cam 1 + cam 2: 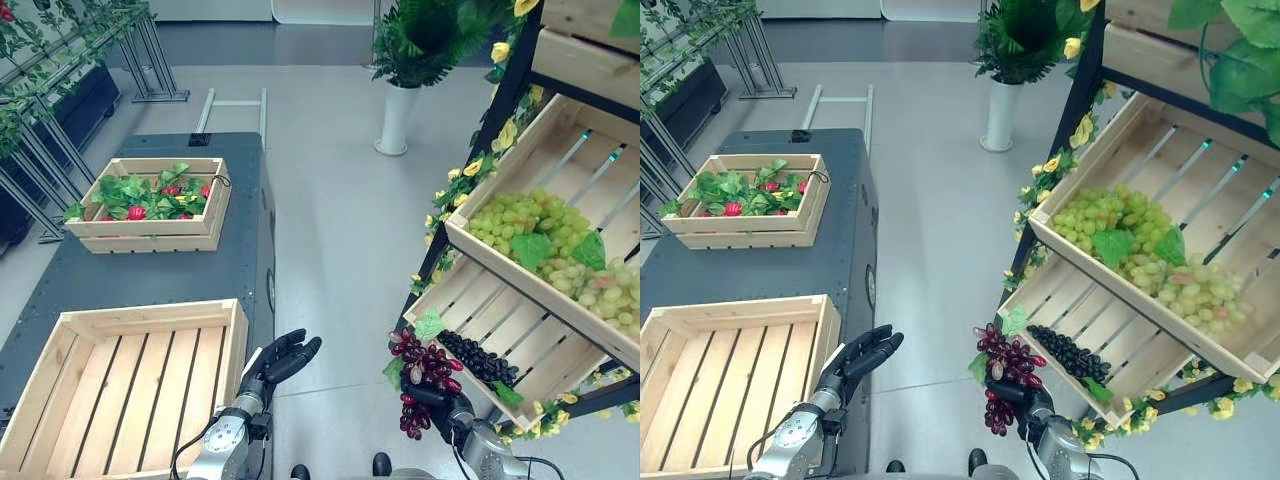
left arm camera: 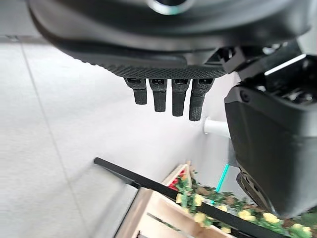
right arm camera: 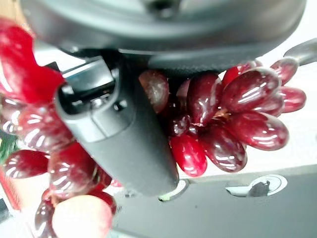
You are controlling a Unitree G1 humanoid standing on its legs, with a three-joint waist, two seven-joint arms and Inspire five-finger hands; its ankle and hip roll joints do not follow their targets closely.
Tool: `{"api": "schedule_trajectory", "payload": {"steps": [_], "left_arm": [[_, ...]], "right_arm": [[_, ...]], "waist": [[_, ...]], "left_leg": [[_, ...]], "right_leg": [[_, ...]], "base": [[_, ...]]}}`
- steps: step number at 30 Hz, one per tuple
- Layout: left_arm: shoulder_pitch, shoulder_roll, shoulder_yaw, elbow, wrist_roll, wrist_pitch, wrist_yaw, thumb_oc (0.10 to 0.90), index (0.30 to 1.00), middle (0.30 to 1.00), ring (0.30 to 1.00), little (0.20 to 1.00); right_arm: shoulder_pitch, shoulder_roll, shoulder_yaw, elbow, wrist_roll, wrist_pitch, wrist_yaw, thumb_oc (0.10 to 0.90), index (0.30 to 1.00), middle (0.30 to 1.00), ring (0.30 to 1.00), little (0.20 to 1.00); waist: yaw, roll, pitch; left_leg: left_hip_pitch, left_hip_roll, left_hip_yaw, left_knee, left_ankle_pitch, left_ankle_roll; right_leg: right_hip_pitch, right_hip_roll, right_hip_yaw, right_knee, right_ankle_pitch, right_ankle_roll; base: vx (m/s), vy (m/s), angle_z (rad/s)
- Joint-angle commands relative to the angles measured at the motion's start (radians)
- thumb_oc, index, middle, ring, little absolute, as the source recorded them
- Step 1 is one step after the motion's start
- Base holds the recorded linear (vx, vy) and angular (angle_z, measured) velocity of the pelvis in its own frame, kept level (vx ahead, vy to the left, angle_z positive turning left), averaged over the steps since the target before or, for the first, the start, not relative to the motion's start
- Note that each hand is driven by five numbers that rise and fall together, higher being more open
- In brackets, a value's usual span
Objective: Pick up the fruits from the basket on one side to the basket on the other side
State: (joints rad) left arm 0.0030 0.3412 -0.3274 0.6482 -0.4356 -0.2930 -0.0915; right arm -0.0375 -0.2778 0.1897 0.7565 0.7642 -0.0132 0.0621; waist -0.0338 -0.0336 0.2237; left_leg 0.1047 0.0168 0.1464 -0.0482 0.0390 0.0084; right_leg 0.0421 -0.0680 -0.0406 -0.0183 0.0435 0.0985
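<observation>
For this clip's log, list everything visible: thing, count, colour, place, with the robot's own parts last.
Red grape bunch: one, dark red, held in the right hand beside the lowest shelf crate.
Black grape bunch: one, black, in the lowest shelf crate.
Green grapes: a heap, pale green with leaves, in the middle shelf crate.
Empty crate: one, light wood, near end of the dark table.
Far crate: one, light wood, holding green leaves and red fruit, far end of the table.
Potted plant: one, green in a white vase, on the floor behind.
Left hand: open, by the empty crate's corner.
Right hand: shut on the red grape bunch.
</observation>
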Motion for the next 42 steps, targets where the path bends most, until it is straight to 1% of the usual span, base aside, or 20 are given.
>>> {"api": "schedule_trajectory", "payload": {"steps": [1,4,9,10,13,14,15,19,21,22,25,29,31,33,35,36,37,39,42], "left_arm": [[-0.163,0.014,-0.035,-0.019,0.011,-0.041,-0.026,0.800,0.900,0.900,0.900,0.900],[-0.205,0.033,-0.063,-0.026,0.028,-0.036,-0.017,0.800,0.900,0.900,0.900,0.900],[-0.256,0.061,-0.119,-0.056,0.039,-0.056,0.000,0.800,0.900,0.900,0.900,0.900],[-0.269,0.067,-0.135,-0.067,0.041,-0.064,0.007,0.800,0.900,0.900,0.900,0.900],[-0.282,0.076,-0.152,-0.084,0.043,-0.074,0.011,0.800,0.900,0.900,0.900,0.900],[-0.297,0.079,-0.168,-0.097,0.050,-0.085,0.019,0.800,0.900,0.900,0.900,0.900],[-0.301,0.081,-0.175,-0.106,0.053,-0.089,0.023,0.800,0.900,0.900,0.900,0.900],[-0.320,0.086,-0.200,-0.133,0.050,-0.085,0.041,0.800,0.900,0.900,0.900,0.900],[-0.322,0.090,-0.203,-0.145,0.046,-0.081,0.042,0.800,0.900,0.900,0.900,0.900],[-0.319,0.098,-0.212,-0.158,0.044,-0.078,0.047,0.800,0.900,0.900,0.900,0.900],[-0.312,0.114,-0.227,-0.174,0.033,-0.078,0.045,0.800,0.900,0.900,0.900,0.900],[-0.295,0.129,-0.247,-0.185,0.026,-0.084,0.049,0.800,0.900,0.900,0.900,0.900],[-0.288,0.142,-0.256,-0.201,0.018,-0.086,0.050,0.800,0.900,0.900,0.900,0.900],[-0.284,0.151,-0.263,-0.218,0.013,-0.084,0.055,0.800,0.900,0.900,0.900,0.900],[-0.277,0.164,-0.272,-0.241,0.005,-0.085,0.066,0.800,0.900,0.900,0.900,0.900],[-0.276,0.171,-0.278,-0.252,-0.003,-0.086,0.074,0.800,0.900,0.900,0.900,0.900],[-0.276,0.171,-0.278,-0.254,-0.005,-0.086,0.075,0.800,0.900,0.900,0.900,0.900],[-0.275,0.179,-0.281,-0.265,-0.011,-0.091,0.074,0.800,0.900,0.900,0.900,0.900],[-0.268,0.189,-0.278,-0.282,-0.014,-0.103,0.077,0.800,0.900,0.900,0.900,0.900]], "right_arm": [[-0.204,-0.104,-0.116,-0.048,0.088,-0.164,-0.024,0.400,0.300,0.300,0.300,0.300],[-0.285,-0.167,-0.154,-0.035,0.089,-0.167,-0.040,0.400,0.300,0.300,0.300,0.300],[-0.365,-0.250,-0.165,-0.053,0.070,-0.175,-0.071,0.400,0.300,0.300,0.300,0.300],[-0.380,-0.273,-0.170,-0.049,0.069,-0.186,-0.064,0.400,0.300,0.300,0.300,0.300],[-0.392,-0.303,-0.177,-0.058,0.067,-0.192,-0.060,0.400,0.300,0.300,0.300,0.300],[-0.403,-0.324,-0.182,-0.063,0.069,-0.203,-0.059,0.400,0.300,0.300,0.300,0.300],[-0.408,-0.333,-0.183,-0.065,0.066,-0.209,-0.060,0.400,0.300,0.300,0.300,0.300],[-0.436,-0.384,-0.194,-0.080,0.040,-0.225,-0.087,0.400,0.300,0.300,0.300,0.300],[-0.449,-0.406,-0.203,-0.079,0.041,-0.224,-0.099,0.400,0.300,0.300,0.300,0.300],[-0.460,-0.424,-0.211,-0.078,0.038,-0.235,-0.114,0.400,0.300,0.300,0.300,0.300],[-0.488,-0.461,-0.224,-0.070,0.016,-0.249,-0.142,0.400,0.300,0.300,0.300,0.300],[-0.522,-0.519,-0.233,-0.056,-0.014,-0.242,-0.163,0.400,0.300,0.300,0.300,0.300],[-0.555,-0.570,-0.235,-0.045,-0.009,-0.234,-0.168,0.400,0.300,0.300,0.300,0.300],[-0.581,-0.600,-0.234,-0.033,-0.007,-0.239,-0.178,0.400,0.300,0.300,0.300,0.300],[-0.618,-0.634,-0.232,-0.015,-0.039,-0.237,-0.199,0.400,0.300,0.300,0.300,0.300],[-0.649,-0.660,-0.223,-0.005,-0.074,-0.231,-0.214,0.400,0.300,0.300,0.300,0.300],[-0.656,-0.664,-0.220,-0.003,-0.078,-0.228,-0.217,0.400,0.300,0.300,0.300,0.300],[-0.689,-0.697,-0.201,0.011,-0.110,-0.207,-0.224,0.400,0.300,0.300,0.300,0.300],[-0.722,-0.738,-0.175,0.034,-0.114,-0.180,-0.228,0.400,0.300,0.300,0.300,0.300]], "waist": [[0.011,0.019,0.090],[0.008,0.021,0.148],[-0.005,0.026,0.215],[-0.008,0.027,0.230],[-0.013,0.028,0.246],[-0.018,0.029,0.266],[-0.019,0.029,0.270],[-0.024,0.031,0.296],[-0.024,0.033,0.296],[-0.023,0.036,0.296],[-0.021,0.041,0.296],[-0.023,0.044,0.296],[-0.025,0.047,0.296],[-0.024,0.051,0.296],[-0.022,0.056,0.296],[-0.021,0.058,0.296],[-0.021,0.059,0.296],[-0.019,0.060,0.296],[-0.015,0.059,0.296]], "left_leg": [[-0.110,-0.041,0.012,0.247,-0.190,0.028],[-0.193,-0.033,0.030,0.358,-0.222,0.026],[-0.316,-0.036,0.042,0.497,-0.262,0.027],[-0.349,-0.036,0.040,0.530,-0.272,0.029],[-0.385,-0.035,0.038,0.569,-0.285,0.032],[-0.413,-0.035,0.038,0.609,-0.301,0.036],[-0.430,-0.037,0.038,0.625,-0.304,0.039],[-0.489,-0.041,0.029,0.696,-0.331,0.045],[-0.517,-0.046,0.022,0.720,-0.336,0.049],[-0.541,-0.054,0.017,0.738,-0.343,0.053],[-0.576,-0.054,0.021,0.761,-0.351,0.054],[-0.611,-0.052,0.024,0.791,-0.361,0.053],[-0.635,-0.046,0.031,0.806,-0.364,0.053],[-0.653,-0.048,0.030,0.815,-0.367,0.054],[-0.679,-0.049,0.030,0.826,-0.369,0.054],[-0.693,-0.049,0.032,0.827,-0.368,0.055],[-0.695,-0.049,0.032,0.826,-0.368,0.055],[-0.709,-0.049,0.031,0.822,-0.364,0.053],[-0.740,-0.048,0.026,0.830,-0.361,0.053]], "right_leg": [[-0.087,0.057,-0.081,0.261,-0.153,-0.063],[-0.161,0.037,-0.102,0.352,-0.171,-0.069],[-0.276,0.022,-0.117,0.471,-0.200,-0.090],[-0.307,0.017,-0.120,0.504,-0.209,-0.095],[-0.346,0.011,-0.122,0.552,-0.223,-0.101],[-0.375,0.007,-0.122,0.593,-0.236,-0.106],[-0.391,0.005,-0.123,0.609,-0.238,-0.109],[-0.444,0.001,-0.121,0.677,-0.260,-0.117],[-0.470,0.003,-0.116,0.696,-0.263,-0.121],[-0.496,0.005,-0.112,0.719,-0.269,-0.124],[-0.534,-0.003,-0.115,0.756,-0.282,-0.123],[-0.572,-0.004,-0.110,0.790,-0.293,-0.124],[-0.598,-0.003,-0.104,0.799,-0.293,-0.123],[-0.616,-0.001,-0.101,0.806,-0.294,-0.124],[-0.643,0.002,-0.097,0.817,-0.294,-0.122],[-0.659,0.006,-0.094,0.820,-0.291,-0.120],[-0.662,0.006,-0.093,0.820,-0.291,-0.119],[-0.678,0.012,-0.089,0.818,-0.287,-0.118],[-0.709,0.020,-0.083,0.825,-0.283,-0.118]], "base": [[-0.19,-0.003,0.06],[-0.16,0.010,0.05],[-0.11,0.023,-0.03],[-0.10,0.028,-0.03],[-0.04,0.014,-0.01],[-0.05,0.018,-0.02],[-0.05,0.019,-0.04],[0.00,0.000,0.00],[0.00,0.000,0.00],[0.00,0.000,0.00],[0.01,-0.009,-0.04],[0.05,-0.007,-0.04],[0.06,0.016,-0.03],[0.06,0.022,-0.05],[0.06,0.026,-0.06],[0.04,0.027,-0.04],[0.04,0.027,-0.03],[0.04,0.019,-0.05],[0.04,0.012,-0.05]]}}
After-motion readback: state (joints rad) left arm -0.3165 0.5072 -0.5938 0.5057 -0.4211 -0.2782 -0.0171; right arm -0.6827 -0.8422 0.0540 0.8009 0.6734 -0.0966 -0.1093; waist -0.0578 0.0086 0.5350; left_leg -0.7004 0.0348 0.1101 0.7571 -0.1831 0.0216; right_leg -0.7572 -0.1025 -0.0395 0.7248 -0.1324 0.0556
